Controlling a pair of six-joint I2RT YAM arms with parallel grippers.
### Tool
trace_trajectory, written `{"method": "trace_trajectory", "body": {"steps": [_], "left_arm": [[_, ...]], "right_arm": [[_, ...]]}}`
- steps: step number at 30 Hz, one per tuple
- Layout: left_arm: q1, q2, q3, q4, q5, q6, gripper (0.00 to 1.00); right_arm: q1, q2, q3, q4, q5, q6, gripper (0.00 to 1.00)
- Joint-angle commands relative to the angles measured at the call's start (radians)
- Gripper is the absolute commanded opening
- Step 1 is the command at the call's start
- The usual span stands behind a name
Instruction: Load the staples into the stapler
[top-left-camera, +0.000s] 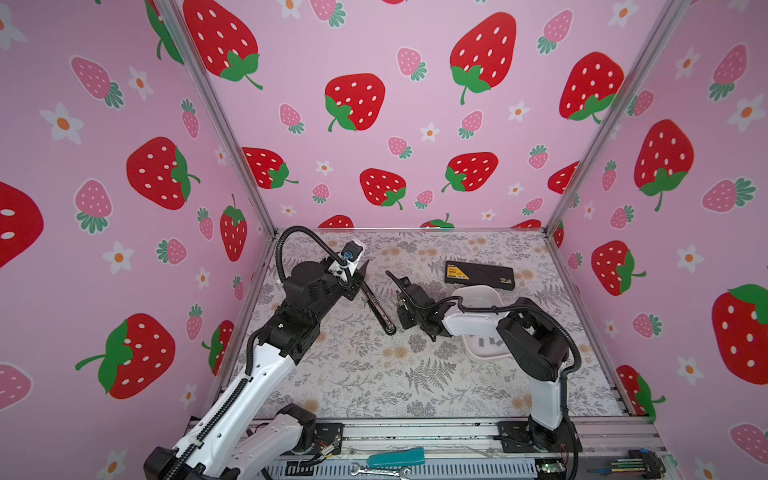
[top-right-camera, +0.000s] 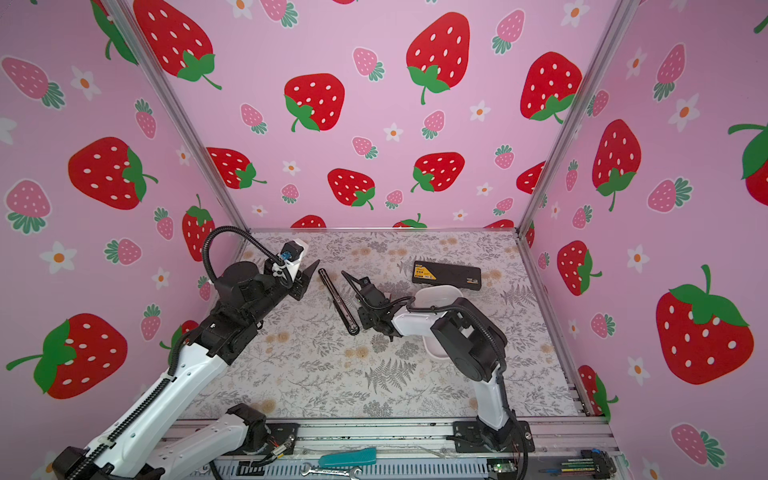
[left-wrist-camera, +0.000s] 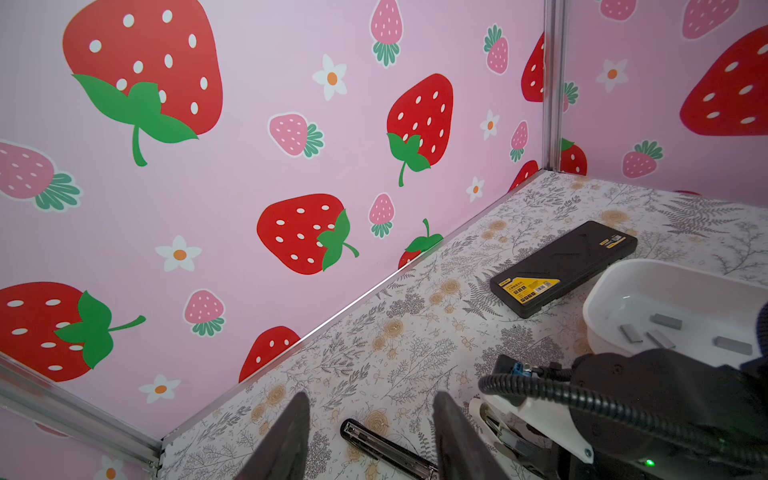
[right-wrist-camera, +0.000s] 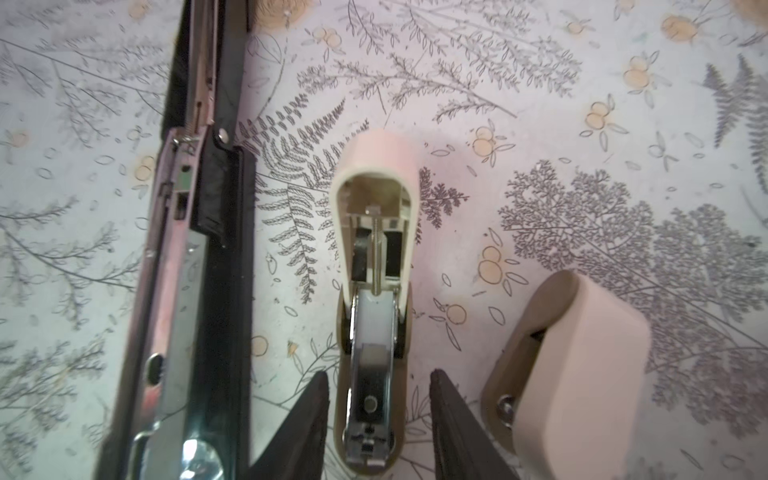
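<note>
Four strips of staples (left-wrist-camera: 667, 321) lie in the white tray (left-wrist-camera: 665, 266) at frame right; left gripper (left-wrist-camera: 372, 399) and right gripper (right-wrist-camera: 376, 378) jaws stand open, empty, so closing off-centre you'd shove the opened beige stapler (right-wrist-camera: 374, 257) the right straddles.

The staples (left-wrist-camera: 666, 321) were dull grey metal in a glossy white plastic tub (left-wrist-camera: 623, 286), the black stapler (right-wrist-camera: 224, 249) showed a shiny metal rail, the beige stapler (right-wrist-camera: 376, 166) was matt plastic, and the bench (top-left-camera: 374, 374) wore a smooth printed sheet.
</note>
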Motion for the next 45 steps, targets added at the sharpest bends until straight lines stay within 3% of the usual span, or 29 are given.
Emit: {"method": "trace_trajectory", "body": {"steps": [1,8,13,17,27,31,38,45], "left_arm": [[0.005,-0.005,0.051,0.002,0.007,0.014,0.50],[0.005,0.003,0.049,0.000,0.052,0.055,0.50],[0.006,0.018,0.057,-0.020,0.139,0.116,0.50],[0.005,0.019,0.054,-0.022,0.159,0.145,0.50],[0.006,0.026,0.058,-0.025,0.180,0.147,0.50],[0.006,0.027,0.056,-0.027,0.182,0.149,0.50],[0.005,0.038,0.063,-0.039,0.195,0.158,0.50],[0.005,0.055,0.072,-0.055,0.238,0.181,0.49]], "right_arm": [[-0.005,-0.063,-0.035,0.048,0.002,0.026,0.42],[-0.011,-0.187,-0.154,0.128,0.037,0.049,0.42],[-0.031,-0.232,-0.215,0.153,0.159,0.096,0.49],[-0.053,-0.187,-0.201,0.148,0.183,0.108,0.58],[-0.071,-0.010,-0.068,0.127,0.108,0.095,0.64],[-0.078,0.013,-0.054,0.119,0.132,0.097,0.59],[-0.086,0.006,-0.073,0.123,0.153,0.025,0.35],[-0.089,-0.039,-0.118,0.123,0.141,-0.069,0.24]]}}
